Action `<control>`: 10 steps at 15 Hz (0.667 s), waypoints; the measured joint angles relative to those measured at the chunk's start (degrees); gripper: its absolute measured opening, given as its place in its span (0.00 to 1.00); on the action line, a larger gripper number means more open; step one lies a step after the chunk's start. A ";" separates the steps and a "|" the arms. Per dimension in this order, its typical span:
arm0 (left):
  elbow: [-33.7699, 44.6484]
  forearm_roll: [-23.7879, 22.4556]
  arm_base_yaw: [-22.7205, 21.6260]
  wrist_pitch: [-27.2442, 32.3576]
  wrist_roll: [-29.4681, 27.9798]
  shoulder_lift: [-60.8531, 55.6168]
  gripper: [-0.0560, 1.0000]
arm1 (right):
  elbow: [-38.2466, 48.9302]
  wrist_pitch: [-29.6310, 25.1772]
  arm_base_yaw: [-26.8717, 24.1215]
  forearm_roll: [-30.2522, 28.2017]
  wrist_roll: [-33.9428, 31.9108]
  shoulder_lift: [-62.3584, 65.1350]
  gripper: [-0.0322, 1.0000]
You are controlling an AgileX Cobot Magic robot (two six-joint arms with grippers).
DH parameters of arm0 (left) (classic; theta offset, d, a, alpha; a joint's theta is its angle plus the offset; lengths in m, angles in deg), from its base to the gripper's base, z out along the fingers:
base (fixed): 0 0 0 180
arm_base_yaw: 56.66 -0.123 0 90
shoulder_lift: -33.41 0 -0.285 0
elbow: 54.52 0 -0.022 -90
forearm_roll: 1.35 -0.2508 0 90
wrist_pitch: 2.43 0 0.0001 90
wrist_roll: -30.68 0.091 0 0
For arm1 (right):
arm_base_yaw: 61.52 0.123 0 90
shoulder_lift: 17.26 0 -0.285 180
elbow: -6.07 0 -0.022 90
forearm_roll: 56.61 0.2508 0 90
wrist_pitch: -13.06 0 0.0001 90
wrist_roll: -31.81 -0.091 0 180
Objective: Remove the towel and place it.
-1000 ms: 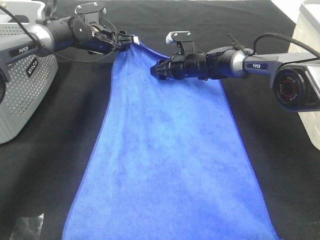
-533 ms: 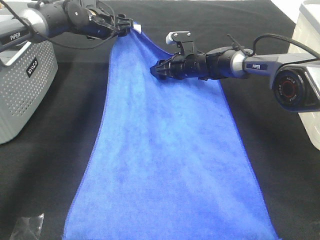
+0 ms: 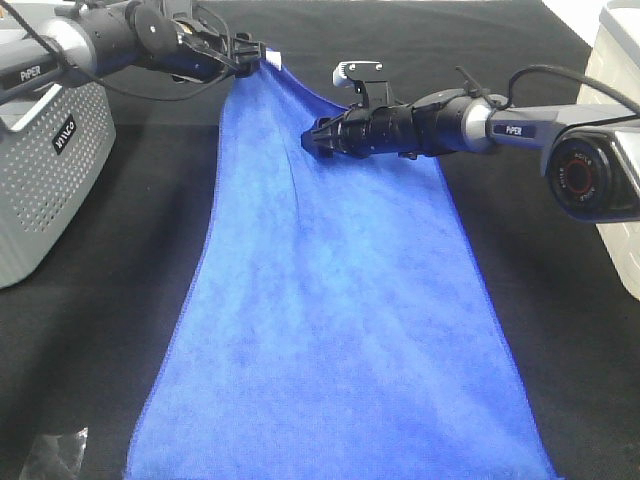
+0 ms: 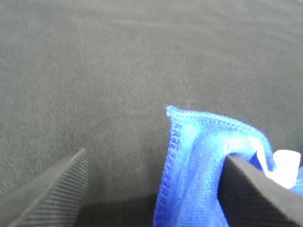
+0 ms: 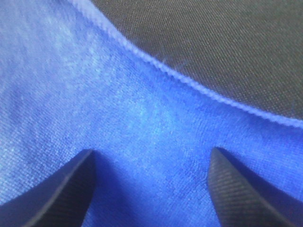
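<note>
Towel (image 3: pixel 340 320): royal blue, spread long over the black table cloth (image 3: pixel 120 300), near end at the frame edge, far-left corner with white tag (image 3: pixel 274 58) raised.

Bare cloth flanks both long edges; grey perforated basket (image 3: pixel 40 170) far left, white bin (image 3: pixel 620 60) far right.

Left gripper (image 3: pixel 252 55): fingers wide, tagged corner lying against one pad (image 4: pixel 255 194).

Right gripper (image 3: pixel 312 139): fingers wide, over the towel's far part, just inside its stitched edge (image 5: pixel 189 80).

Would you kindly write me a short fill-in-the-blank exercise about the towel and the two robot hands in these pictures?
1. The towel is bright ____.
2. It lies on a ____ table cloth.
3. The small white tag sits by the ____ hand.
4. The right hand hovers with its jaws ____ over the towel.

Missing words: blue; black; left; open
</note>
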 joint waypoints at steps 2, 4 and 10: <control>0.00 0.00 0.00 0.00 0.00 0.69 0.70 | 0.52 -0.80 0.00 -0.80 -0.52 1.03 0.66; 0.00 0.00 0.00 -0.11 0.00 0.80 0.70 | 0.69 -2.52 0.00 -1.60 -1.03 1.60 0.66; 0.00 0.00 0.00 -1.03 0.00 0.80 0.70 | 0.86 -3.32 0.00 -4.81 -1.38 5.96 0.66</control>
